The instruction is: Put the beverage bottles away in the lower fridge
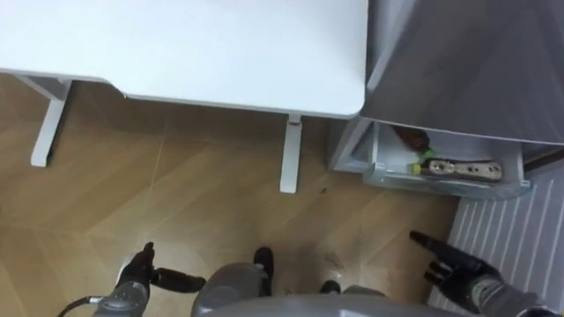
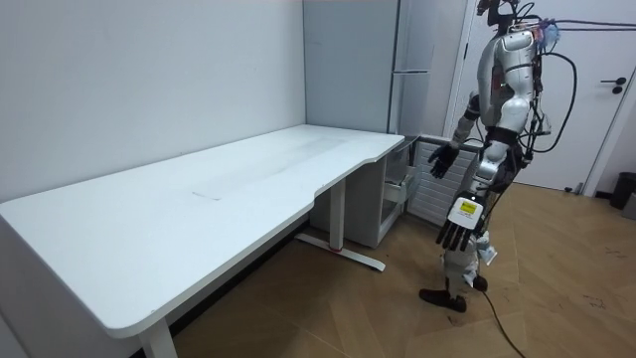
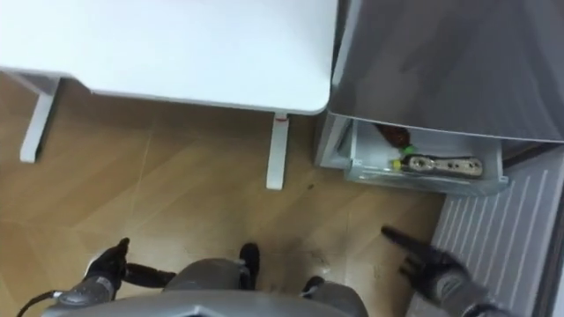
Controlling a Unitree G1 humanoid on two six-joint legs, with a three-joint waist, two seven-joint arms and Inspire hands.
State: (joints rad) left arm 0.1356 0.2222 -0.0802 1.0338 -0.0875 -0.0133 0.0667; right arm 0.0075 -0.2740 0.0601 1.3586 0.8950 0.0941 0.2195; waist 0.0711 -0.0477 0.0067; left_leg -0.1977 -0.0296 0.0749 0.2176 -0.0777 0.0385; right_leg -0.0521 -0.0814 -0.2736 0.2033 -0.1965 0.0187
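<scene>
Black fingers of the right robot hand are stretched out straight and empty, held over the wooden floor and pointing toward the open lower fridge drawer without touching it. The left robot hand hangs low at the robot's side, fingers relaxed, holding nothing. The drinks lie inside that drawer, beneath the grey fridge, just beside the white tabletop
</scene>
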